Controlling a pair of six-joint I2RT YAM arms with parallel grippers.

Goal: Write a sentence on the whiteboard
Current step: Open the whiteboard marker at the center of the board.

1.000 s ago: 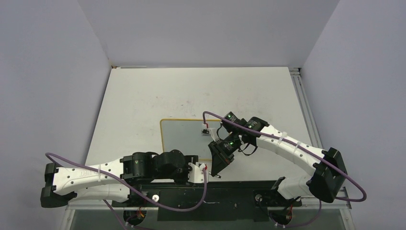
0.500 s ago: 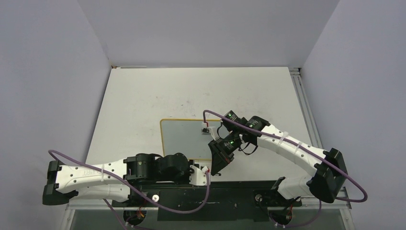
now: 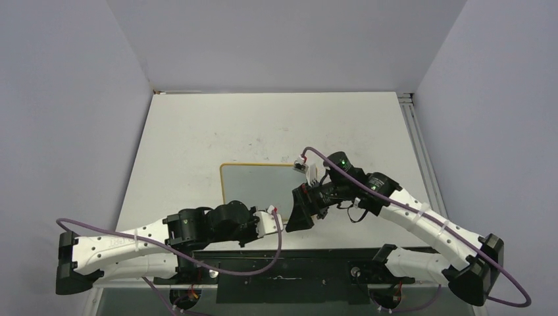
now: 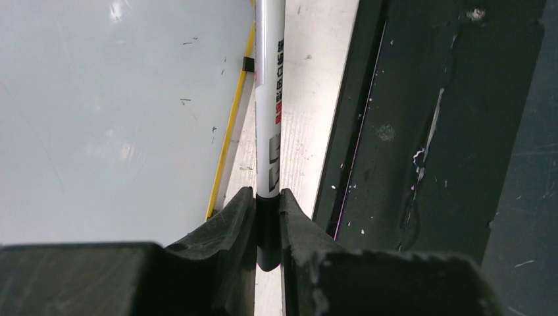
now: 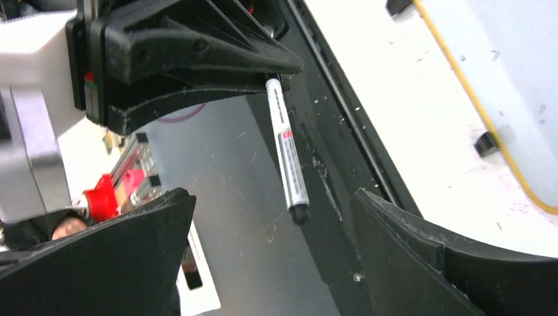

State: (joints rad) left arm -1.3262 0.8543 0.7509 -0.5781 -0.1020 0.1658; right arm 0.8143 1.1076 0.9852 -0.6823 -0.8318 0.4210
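The whiteboard [image 3: 258, 185], pale grey with a yellow frame, lies flat on the table in front of both arms. No sentence shows on the parts of it in view [image 4: 99, 118]. My left gripper [image 4: 268, 197] is shut on the black end of a white marker [image 4: 270, 112]. The marker points right along the board's near yellow edge. The right wrist view shows the same marker [image 5: 287, 158] sticking out of the left gripper [image 5: 197, 59]. My right gripper [image 5: 273, 196] stands open around the marker's free end, without touching it. From above, the two grippers [image 3: 281, 222] [image 3: 297, 216] meet at the board's near right corner.
A black base rail [image 3: 316, 260] runs along the table's near edge, just on the near side of the marker [image 4: 421, 131]. Purple cables loop off both arms. An aluminium rail [image 3: 414, 131] lines the table's right side. Grey walls enclose the table [image 3: 197, 131].
The left arm has barely moved, and its gripper has closed on the marker. The right gripper has opened, its wrist has turned and its elbow has swung right.
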